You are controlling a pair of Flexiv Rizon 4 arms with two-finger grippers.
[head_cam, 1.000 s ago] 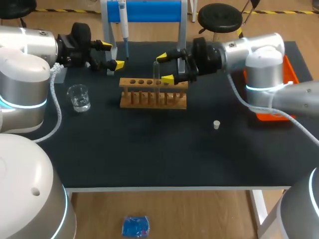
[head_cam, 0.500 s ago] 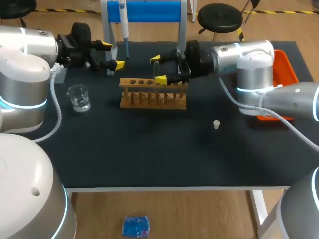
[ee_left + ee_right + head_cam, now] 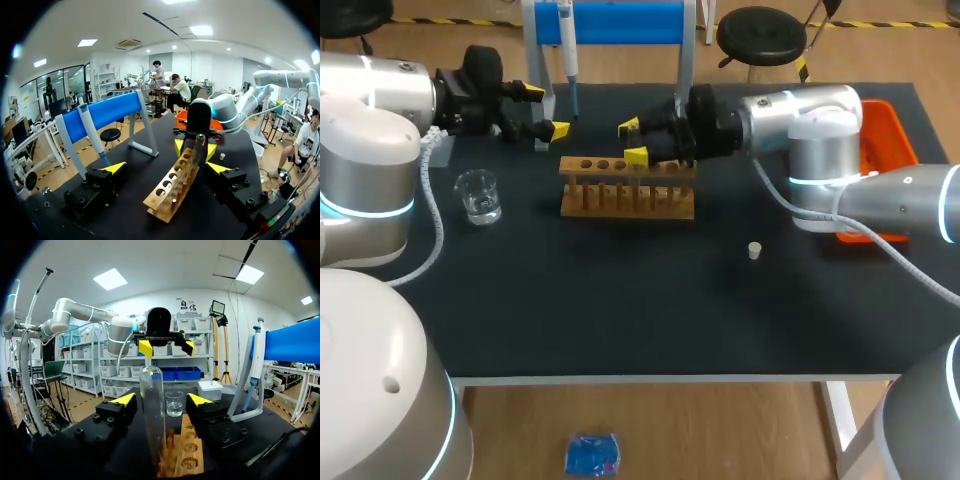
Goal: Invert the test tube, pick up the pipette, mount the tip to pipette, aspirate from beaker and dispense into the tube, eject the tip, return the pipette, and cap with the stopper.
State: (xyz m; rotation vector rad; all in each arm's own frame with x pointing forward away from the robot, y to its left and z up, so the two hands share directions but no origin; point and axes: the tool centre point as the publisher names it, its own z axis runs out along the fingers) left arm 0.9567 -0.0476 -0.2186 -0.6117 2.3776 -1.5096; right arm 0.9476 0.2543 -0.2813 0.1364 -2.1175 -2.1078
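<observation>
Test tube (image 3: 152,410) upright in rack (image 3: 189,463), right tool (image 3: 162,399) straddling it

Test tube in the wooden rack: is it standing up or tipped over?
Standing up. In the right wrist view the test tube rises straight from the rack, with its rounded end on top.

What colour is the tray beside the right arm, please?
The tray is orange; the head view shows it best.

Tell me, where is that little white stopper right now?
In the head view, the stopper sits alone on the black table, right of the middle, between the wooden rack and the orange tray and nearer the camera than both.
</observation>
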